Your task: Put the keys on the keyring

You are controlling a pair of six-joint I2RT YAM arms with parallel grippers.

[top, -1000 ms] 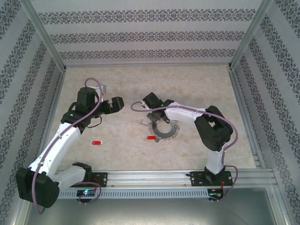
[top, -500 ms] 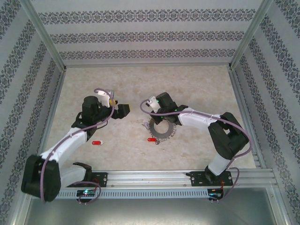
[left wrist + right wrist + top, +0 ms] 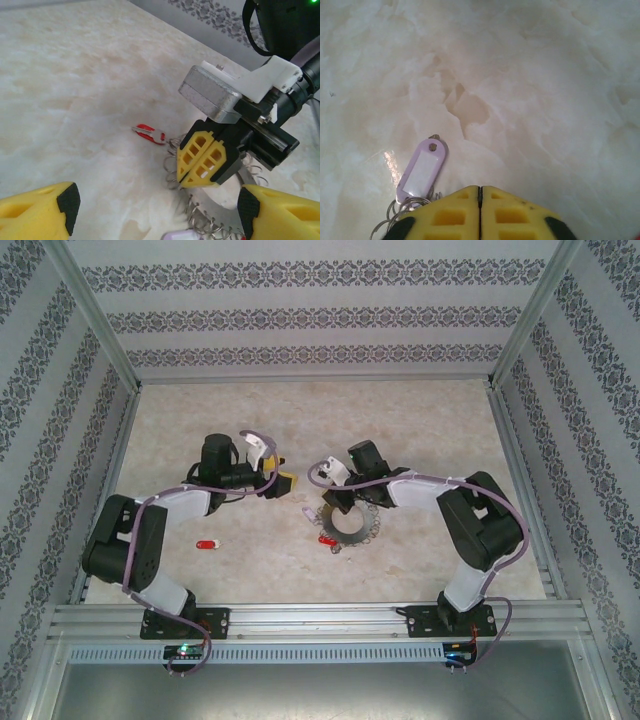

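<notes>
At the left of the pale marbled desk [image 3: 420,420], the first red key [image 3: 207,543] lies flat on its own, in front of the left arm and well apart from everything else. Just right of it and farther back, the left pincer [image 3: 283,480] points toward the centre of the desk. In the left wrist view its yellow fingers [image 3: 42,212] stand spread wide with nothing between them, and it hangs near the keyring without touching it. Next comes a small lilac tag [image 3: 308,512], lying at the left rim of the keyring; the right wrist view shows the tag [image 3: 422,172] flat on the desk with a few thin wire loops at its near end. In front of the tag, the second red key [image 3: 324,538] lies on the desk just beside the keyring's near-left edge, and in the left wrist view this key [image 3: 148,133] sits close to the fringe of small grey wire loops but is not threaded on. The keyring [image 3: 358,523] itself lies flat at the middle of the desk, a spiky silvery wreath. The right pincer [image 3: 186,177] comes down on the keyring's left rim with its yellow fingers pressed together, their seam shut in the right wrist view [image 3: 480,197]. I cannot tell whether any wire is caught between the tips.
</notes>
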